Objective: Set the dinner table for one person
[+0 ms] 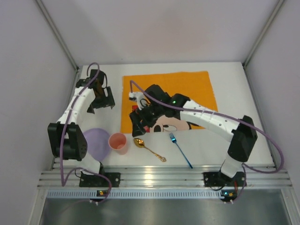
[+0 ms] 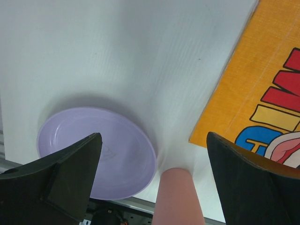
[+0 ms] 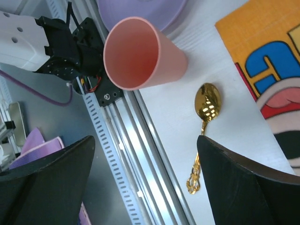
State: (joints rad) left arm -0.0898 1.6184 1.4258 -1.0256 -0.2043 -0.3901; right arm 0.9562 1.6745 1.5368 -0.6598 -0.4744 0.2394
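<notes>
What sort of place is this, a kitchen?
Probably a lab test booth, not a kitchen: two robot arms bolted by an aluminium rail, plain white walls closing in the dinner table, and a staged placemat, cup and spoon.

The dinner table (image 1: pixel 211 150) is matte, the placemat (image 1: pixel 187 84) woven cloth, the spoon (image 3: pixel 208 101) glossy metal, the cup (image 3: pixel 140 56) smooth plastic.

Mat (image 1: pixel 187 89) lies on the table (image 1: pixel 234 93), toward 12 o'clock. Plate (image 1: pixel 95 140) sits at the mat's 7 o'clock. Cup (image 1: pixel 118 143) stands just beside the plate at 3 o'clock; spoon (image 1: pixel 149 149), then fork (image 1: pixel 180 150), follow at 3 o'clock. Rail (image 1: pixel 159 177) borders the table at 6 o'clock
</notes>
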